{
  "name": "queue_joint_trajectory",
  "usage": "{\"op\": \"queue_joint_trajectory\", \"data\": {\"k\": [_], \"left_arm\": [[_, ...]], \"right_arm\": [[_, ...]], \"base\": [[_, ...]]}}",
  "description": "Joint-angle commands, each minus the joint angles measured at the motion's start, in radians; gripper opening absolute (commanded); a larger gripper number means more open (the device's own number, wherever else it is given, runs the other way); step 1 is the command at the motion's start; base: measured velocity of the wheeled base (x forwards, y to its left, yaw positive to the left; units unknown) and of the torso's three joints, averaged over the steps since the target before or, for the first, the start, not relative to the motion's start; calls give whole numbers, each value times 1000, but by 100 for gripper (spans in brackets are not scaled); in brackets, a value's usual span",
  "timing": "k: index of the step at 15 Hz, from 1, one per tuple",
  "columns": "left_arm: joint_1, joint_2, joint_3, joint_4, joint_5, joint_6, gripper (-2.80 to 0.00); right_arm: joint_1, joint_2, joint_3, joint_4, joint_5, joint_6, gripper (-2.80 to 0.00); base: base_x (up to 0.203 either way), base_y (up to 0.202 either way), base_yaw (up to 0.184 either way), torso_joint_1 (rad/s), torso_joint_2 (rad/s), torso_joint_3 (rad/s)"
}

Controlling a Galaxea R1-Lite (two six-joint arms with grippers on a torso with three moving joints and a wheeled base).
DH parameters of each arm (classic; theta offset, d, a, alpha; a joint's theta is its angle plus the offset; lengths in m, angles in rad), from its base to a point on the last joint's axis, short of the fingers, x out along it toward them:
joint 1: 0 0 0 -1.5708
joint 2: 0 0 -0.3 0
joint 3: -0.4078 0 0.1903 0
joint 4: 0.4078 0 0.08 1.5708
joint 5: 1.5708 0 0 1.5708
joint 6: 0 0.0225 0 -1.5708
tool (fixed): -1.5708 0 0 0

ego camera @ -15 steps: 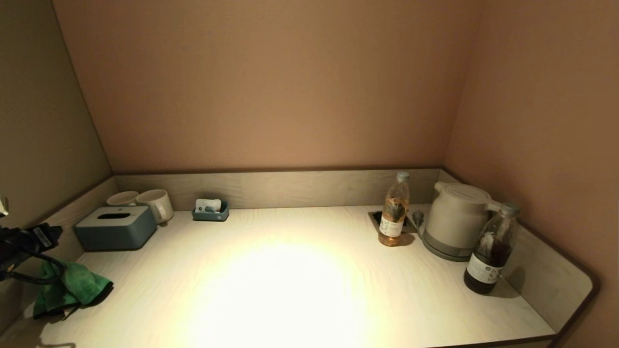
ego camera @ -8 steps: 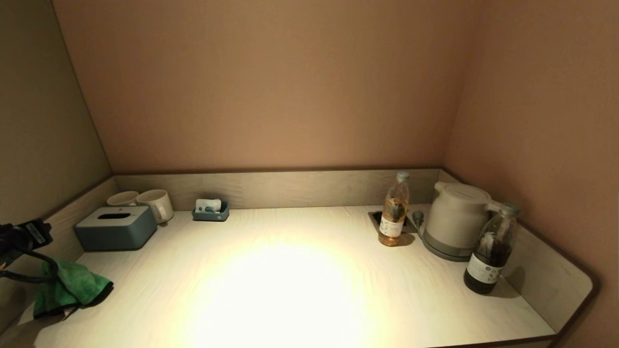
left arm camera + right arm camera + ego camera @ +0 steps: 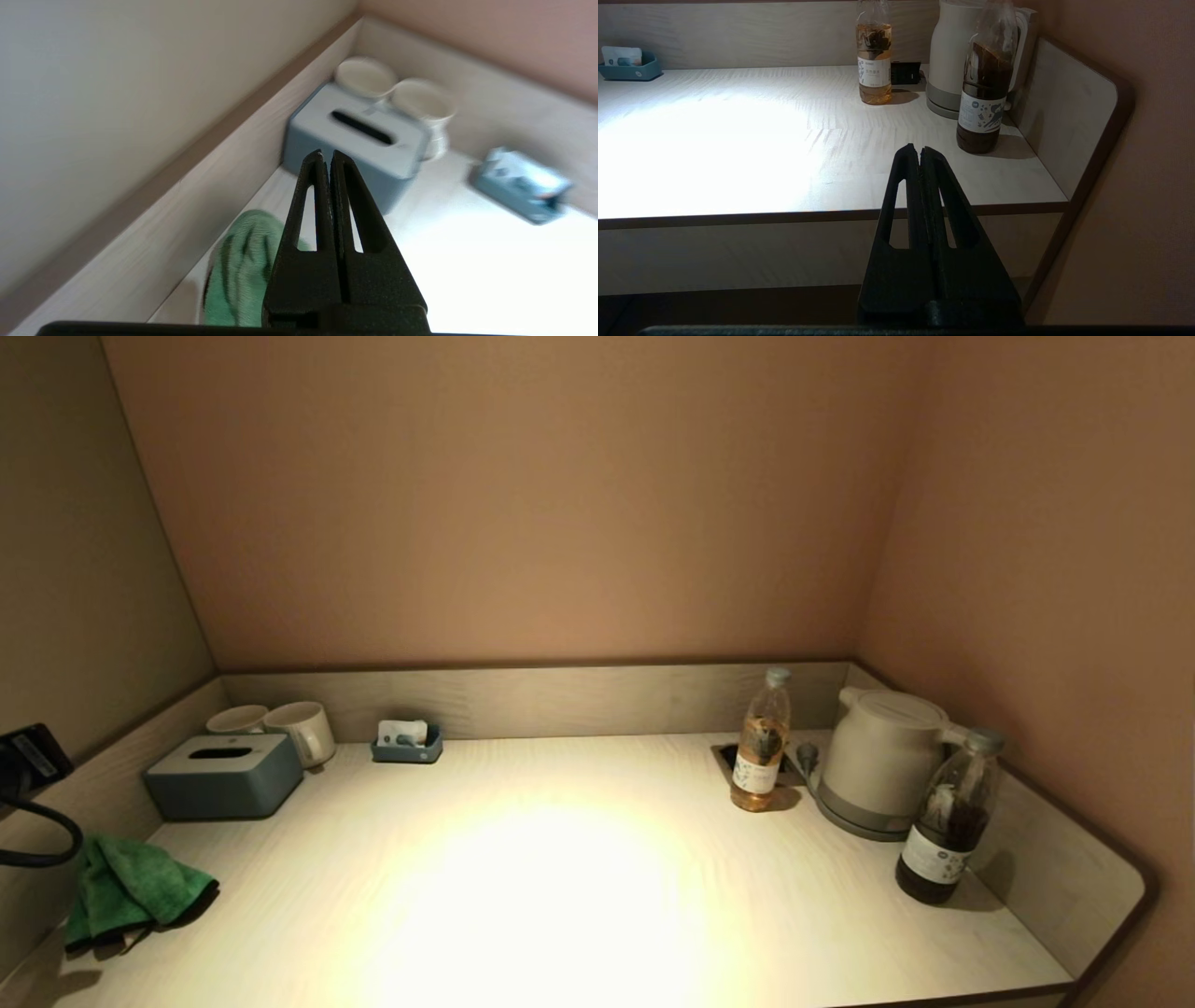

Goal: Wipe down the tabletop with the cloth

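Your green cloth (image 3: 131, 891) lies crumpled on the tabletop (image 3: 560, 896) at its near left corner, against the left side panel and just in front of the grey-blue tissue box (image 3: 224, 775). Your left gripper (image 3: 326, 158) hangs in the air above that corner, its two fingers pressed together with nothing between them, the cloth below it and untouched. In the head view only a dark piece of the left arm (image 3: 28, 761) and its cable show at the left edge. Your right gripper (image 3: 919, 151) hangs above table height in front of the table's front edge, off its right half, its fingers likewise closed on nothing. Behind the tissue box stand two white cups (image 3: 299, 728); a small teal tray (image 3: 407, 747) rests by the back panel. At the right stand a pale bottle (image 3: 761, 742), a white kettle (image 3: 878, 761) and a dark bottle (image 3: 948, 821).
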Motion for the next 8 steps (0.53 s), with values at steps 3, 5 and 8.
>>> {"op": "queue_joint_trajectory", "data": {"k": [3, 5, 8], "left_arm": [[-28, -301, 11, 106, -39, -2, -280], [-30, -485, 0, 227, -100, 0, -280], [-31, -758, -28, 468, -260, 4, -280]], "right_arm": [[1, 1, 0, 0, 0, 0, -280], [1, 1, 0, 0, 1, 0, -280], [1, 1, 0, 0, 0, 0, -280]], "base": [[0, 0, 0, 0, 0, 0], [0, 0, 0, 0, 0, 0], [0, 0, 0, 0, 0, 0]]}}
